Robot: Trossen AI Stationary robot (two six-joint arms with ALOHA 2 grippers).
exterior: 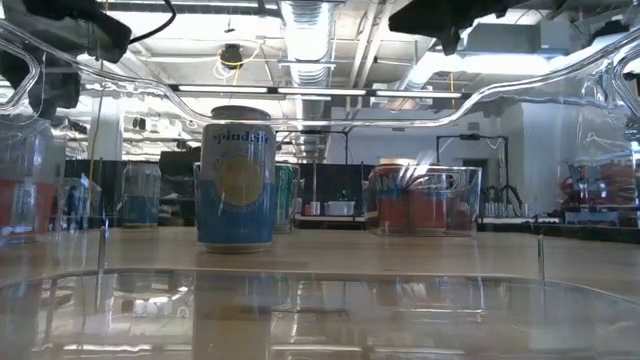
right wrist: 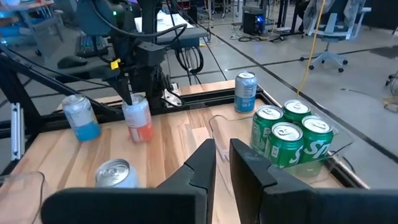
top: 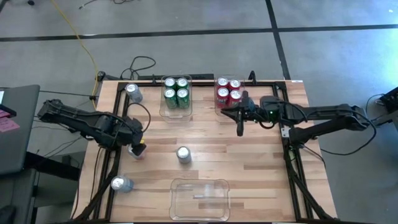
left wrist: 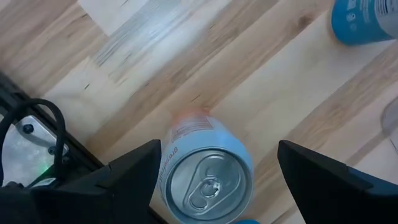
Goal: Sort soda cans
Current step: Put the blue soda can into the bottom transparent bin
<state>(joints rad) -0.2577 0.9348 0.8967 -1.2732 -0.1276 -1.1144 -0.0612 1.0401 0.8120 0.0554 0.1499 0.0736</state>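
Hovering over a silver can [left wrist: 208,177] that stood upright near the left edge of the worktop [top: 249,155], the left pincer [top: 138,148] had its two fingers [left wrist: 134,171] spread wide, one on each side of the can and apart from its wall, so it gripped nothing. By that look, the step in hand was the picking or setting down of this one silver can, and which of the two could not be told. If it was a pick, the next move would call for the fingers to close squarely on the can's wall and carry it to the empty clear bin [top: 200,199] at the near edge, presumably the place for the silver ones. Four green cans [top: 176,90] already sat in one bin at the far edge and four red cans [top: 229,91] in the bin beside it. Three more silver cans stood loose on the worktop: one in the middle [top: 183,154], one at the far left corner [top: 132,92] and one at the near left [top: 120,183]. The right pincer [top: 240,129] waited in front of the red bin, its fingers [right wrist: 202,162] nearly together and holding nothing.
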